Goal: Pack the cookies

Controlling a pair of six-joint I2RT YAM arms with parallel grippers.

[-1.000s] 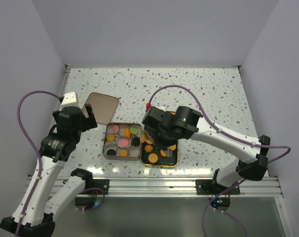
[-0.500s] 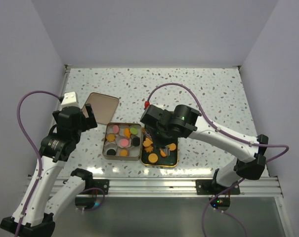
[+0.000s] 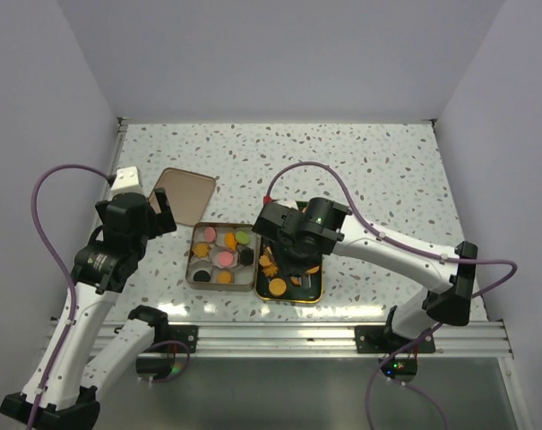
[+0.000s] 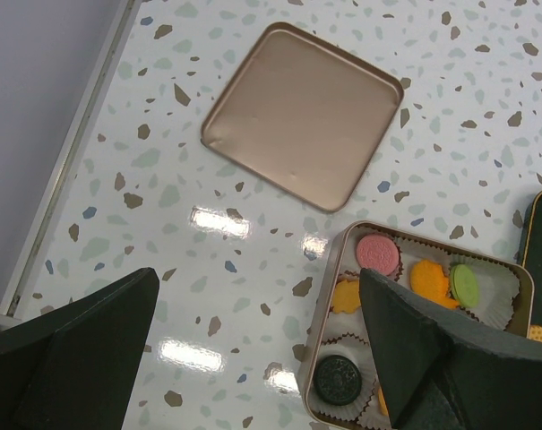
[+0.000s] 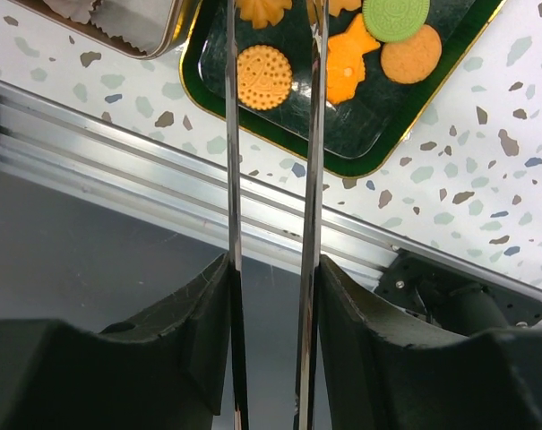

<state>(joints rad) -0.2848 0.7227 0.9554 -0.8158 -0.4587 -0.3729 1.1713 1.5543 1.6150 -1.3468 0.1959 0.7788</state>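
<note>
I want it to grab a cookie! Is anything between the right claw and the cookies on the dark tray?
Yes, the metal tongs that the right gripper holds. The right gripper hangs right over the cookies, which lie loose on the dark tray, with the tongs reaching down between.

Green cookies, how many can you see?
2. One green cookie sits in the tin. The other green cookie lies on the dark tray. The right arm may hide more.
</note>
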